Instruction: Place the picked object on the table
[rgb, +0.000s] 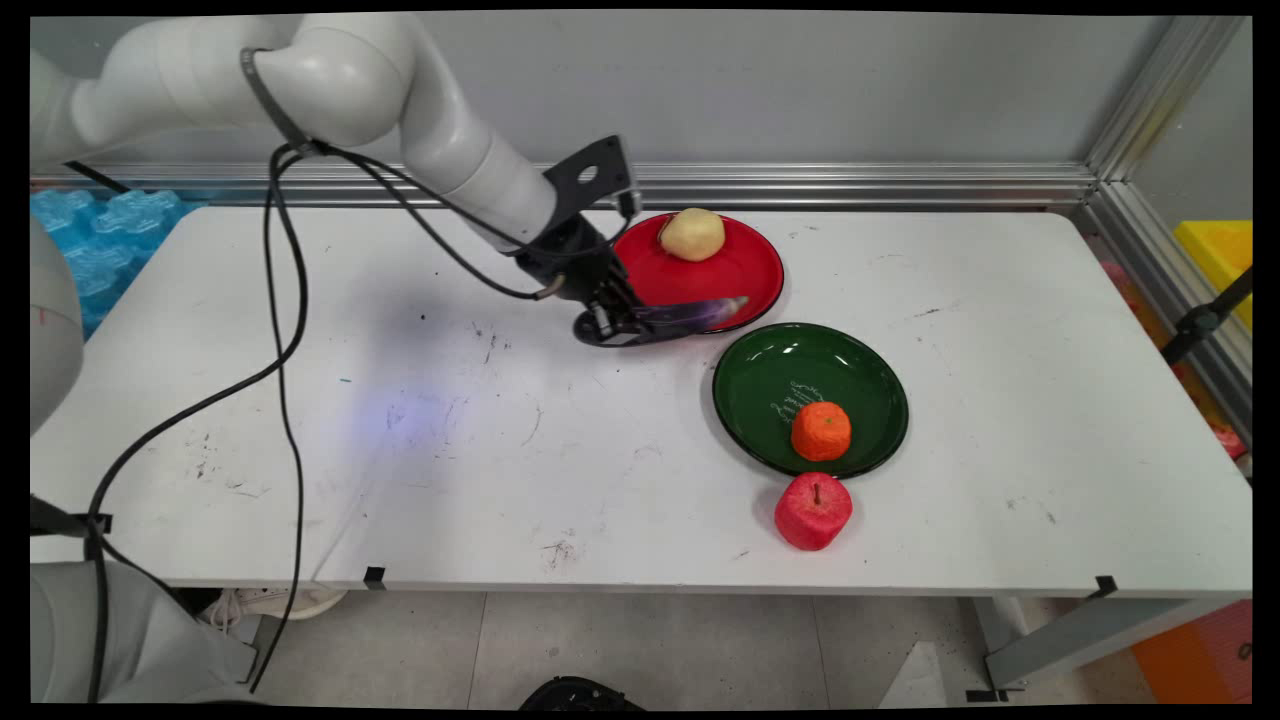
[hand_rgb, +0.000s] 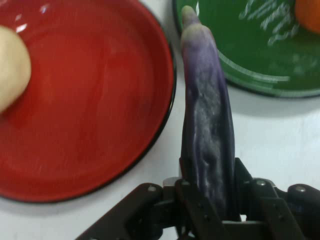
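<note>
The eggplant in my grip is long and slim, deep purple with a paler, greyish sheen along its middle and a narrow pale tip. My hand is clamped on its thick end, a finger pressed on either side, as the hand view shows. My arm reaches in from the upper left and slopes down to the right, so the hand sits low over the tabletop, right at the near left edge of the red plate. The eggplant lies close to level, its long axis running left to right in the main view, tip pointing right toward the gap between the red plate and the green plate. In the hand view it runs straight away from me, beside the red plate's rim, with its tip reaching the edge of the green plate. A yellowish potato sits at the far side of the red plate. An orange rests in the green plate, and a red apple stands on the tabletop just in front of that plate.
</note>
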